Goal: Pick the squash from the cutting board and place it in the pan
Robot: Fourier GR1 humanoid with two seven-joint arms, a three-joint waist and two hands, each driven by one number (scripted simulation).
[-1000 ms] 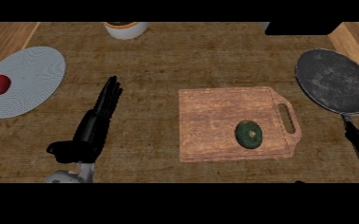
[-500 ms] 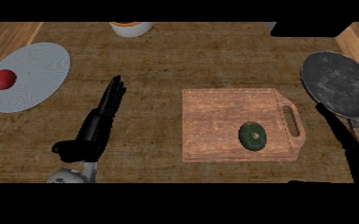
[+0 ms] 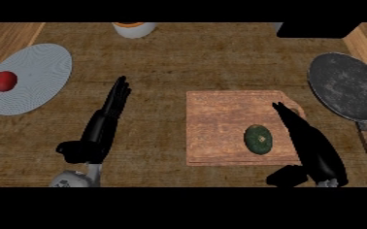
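Lying on the wooden cutting board (image 3: 222, 121), the dark green squash (image 3: 258, 139) sits just beside the right hand (image 3: 309, 143), whose straight, open fingers stretch over the board's right side and hide most of its handle. The left hand (image 3: 100, 126) rests open on the counter (image 3: 179, 63), fingers straight. The pan (image 3: 342, 89) is cut off by the right edge, well apart from the squash.

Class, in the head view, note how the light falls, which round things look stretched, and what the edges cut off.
Head view: light lies even over the counter, with no glare; the plate looks oval and is cut by the left edge, the pan by the right; the dark squash stands out against the paler cutting board.
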